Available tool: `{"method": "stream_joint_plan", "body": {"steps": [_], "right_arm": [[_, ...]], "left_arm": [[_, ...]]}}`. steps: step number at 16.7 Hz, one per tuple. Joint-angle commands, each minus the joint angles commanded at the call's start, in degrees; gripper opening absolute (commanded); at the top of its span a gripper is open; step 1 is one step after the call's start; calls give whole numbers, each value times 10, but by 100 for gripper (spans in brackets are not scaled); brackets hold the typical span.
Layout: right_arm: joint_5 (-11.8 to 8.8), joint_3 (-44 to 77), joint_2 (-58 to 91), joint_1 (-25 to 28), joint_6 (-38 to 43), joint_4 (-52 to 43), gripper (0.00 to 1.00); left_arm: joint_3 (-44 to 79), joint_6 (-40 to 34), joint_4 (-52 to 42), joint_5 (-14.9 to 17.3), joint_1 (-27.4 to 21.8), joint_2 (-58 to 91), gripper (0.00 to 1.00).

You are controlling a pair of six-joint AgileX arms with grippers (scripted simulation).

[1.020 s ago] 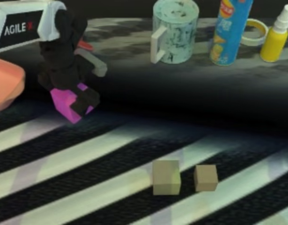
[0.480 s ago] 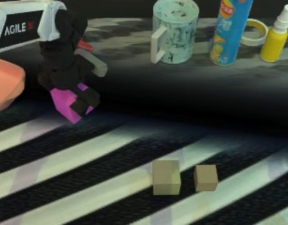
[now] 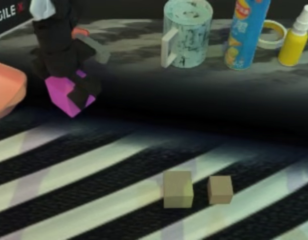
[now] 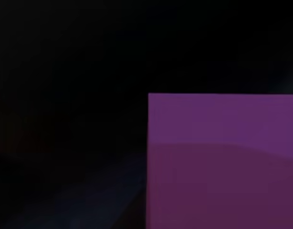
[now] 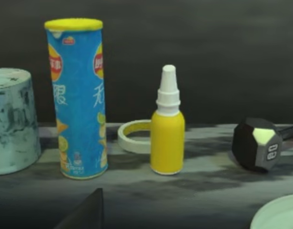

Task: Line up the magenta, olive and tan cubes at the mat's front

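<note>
The magenta cube point(image 3: 57, 89) sits between the dark fingers of my left gripper point(image 3: 68, 95), which is shut on it at the back left of the mat point(image 3: 93, 170). In the left wrist view, which is otherwise dark, the magenta cube point(image 4: 222, 157) fills the near corner. The olive cube point(image 3: 178, 189) and the smaller tan cube point(image 3: 220, 189) stand side by side on the striped mat near the front, right of centre, with a small gap between them. My right arm is outside the top view.
Along the back stand a marbled mug point(image 3: 186, 32), a blue chips can point(image 3: 246, 32), a tape ring point(image 3: 272, 34) and a yellow bottle point(image 3: 294, 41). An orange object point(image 3: 6, 92) lies at the left edge. A dumbbell point(image 5: 258, 143) and a white rim point(image 5: 279, 214) appear in the right wrist view.
My left gripper has shifted toward the back left in the top view, taking the magenta cube with it. The olive and tan cubes have not moved.
</note>
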Motion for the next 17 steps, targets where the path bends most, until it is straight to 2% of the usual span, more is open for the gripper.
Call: {"method": "stream_joint_plan", "body": {"steps": [9, 12, 17], "right_arm": [[0, 0, 0, 0, 0, 0, 100], [0, 0, 0, 0, 0, 0, 100], [0, 0, 0, 0, 0, 0, 100]], "left_arm": [[10, -18, -23, -1, -10, -17, 0], [-28, -92, -14, -1, -38, -47, 0], [-140, -285, 8, -3, -108, -129, 0]]}}
